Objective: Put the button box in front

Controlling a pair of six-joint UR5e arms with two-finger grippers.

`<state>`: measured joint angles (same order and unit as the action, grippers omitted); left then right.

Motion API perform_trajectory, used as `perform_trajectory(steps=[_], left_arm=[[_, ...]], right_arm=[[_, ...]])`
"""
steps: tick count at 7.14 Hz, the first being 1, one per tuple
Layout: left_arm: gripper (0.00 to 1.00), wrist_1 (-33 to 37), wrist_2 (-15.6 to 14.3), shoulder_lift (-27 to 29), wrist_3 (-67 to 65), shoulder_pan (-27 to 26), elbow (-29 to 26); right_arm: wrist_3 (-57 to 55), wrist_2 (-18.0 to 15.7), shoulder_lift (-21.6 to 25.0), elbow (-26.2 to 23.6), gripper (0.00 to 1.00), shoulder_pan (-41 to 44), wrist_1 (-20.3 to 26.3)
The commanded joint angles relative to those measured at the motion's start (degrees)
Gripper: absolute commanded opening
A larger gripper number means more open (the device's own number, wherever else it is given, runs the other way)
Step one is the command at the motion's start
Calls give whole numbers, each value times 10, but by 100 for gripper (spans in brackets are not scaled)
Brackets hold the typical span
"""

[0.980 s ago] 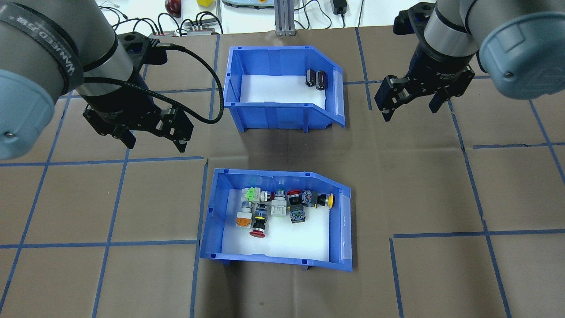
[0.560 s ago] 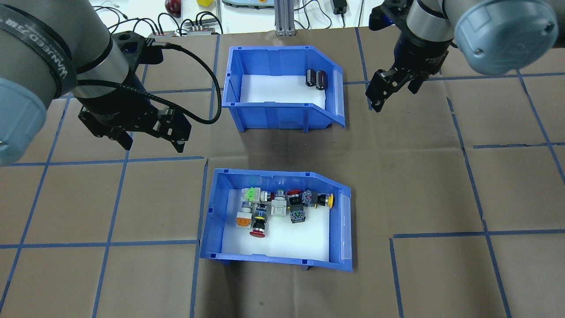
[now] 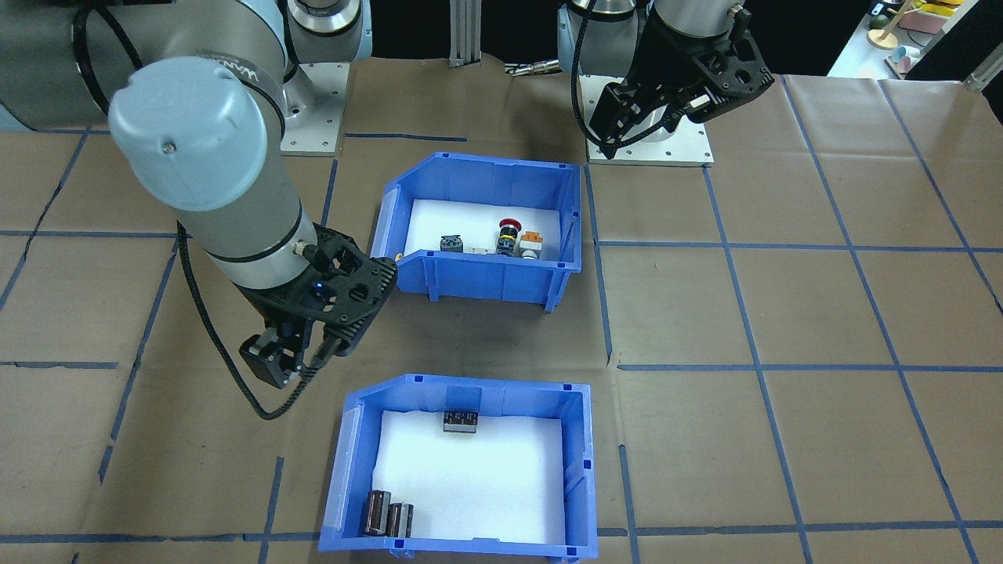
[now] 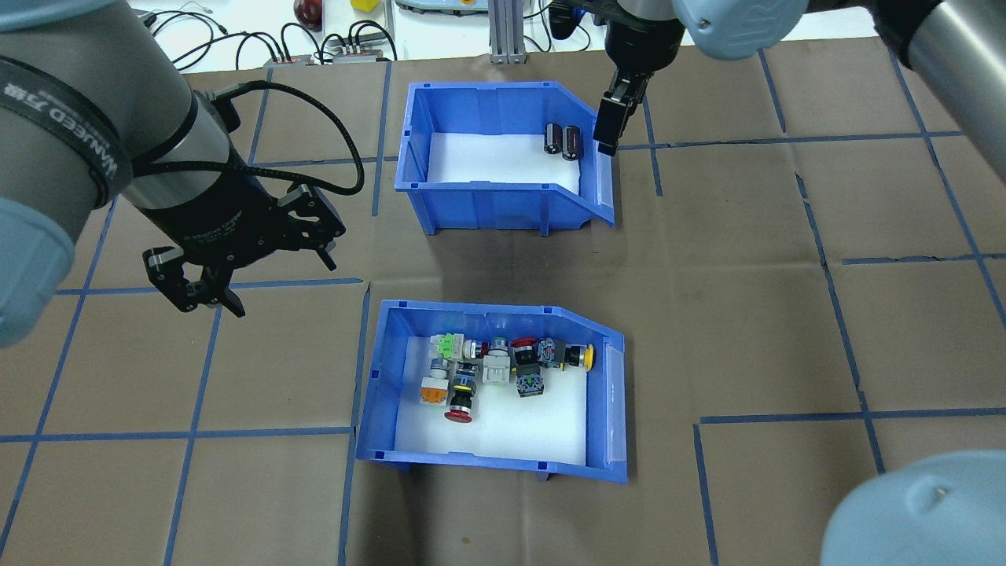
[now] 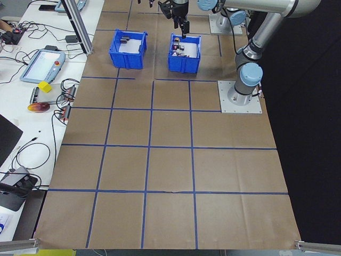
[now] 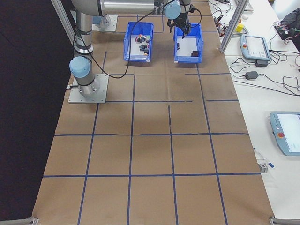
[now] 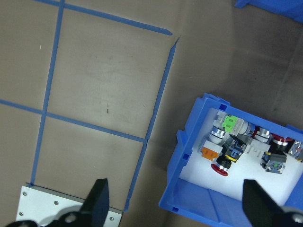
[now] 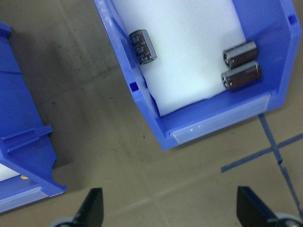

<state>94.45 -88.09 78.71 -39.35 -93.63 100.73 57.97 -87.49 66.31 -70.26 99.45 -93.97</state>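
Approach is the step in hand, I judge: neither arm grips anything. Lower centre of the overhead frame holds the button box (image 4: 491, 393); the other blue bin (image 4: 503, 153) sits at upper centre. At mid left, the left gripper (image 4: 196, 287) hovers spread and empty. At the far bin's sloped end, the right gripper (image 4: 611, 130) hangs spread, per its wrist view. Next: clamping a wall. Lettering shows on the left arm's band (image 4: 78, 130).

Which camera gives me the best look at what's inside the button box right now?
Overhead exterior: the button box sits unobstructed and every switch on its white floor shows. The left wrist view shows it close but cropped; the front-facing view's wall hides several switches; in both side views it is far and small.
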Motion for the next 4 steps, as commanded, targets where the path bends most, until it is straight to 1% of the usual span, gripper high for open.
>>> perform_trajectory(steps=[1,2,3,4], left_arm=[[99,-1,16,-59,-233,-1,92],[99,-5,19,-93,-277,-2,144],[99,-42,49,-117,-353,-7,184],[99,-52,50,-116,-421,-41,201]], right_arm=[[71,-14,-60,56,100,44,-1],[72,-15,-81,67,100,76,-1],[68,-16,-94,65,100,119,-2],[65,-34,-109,62,100,149,-2]])
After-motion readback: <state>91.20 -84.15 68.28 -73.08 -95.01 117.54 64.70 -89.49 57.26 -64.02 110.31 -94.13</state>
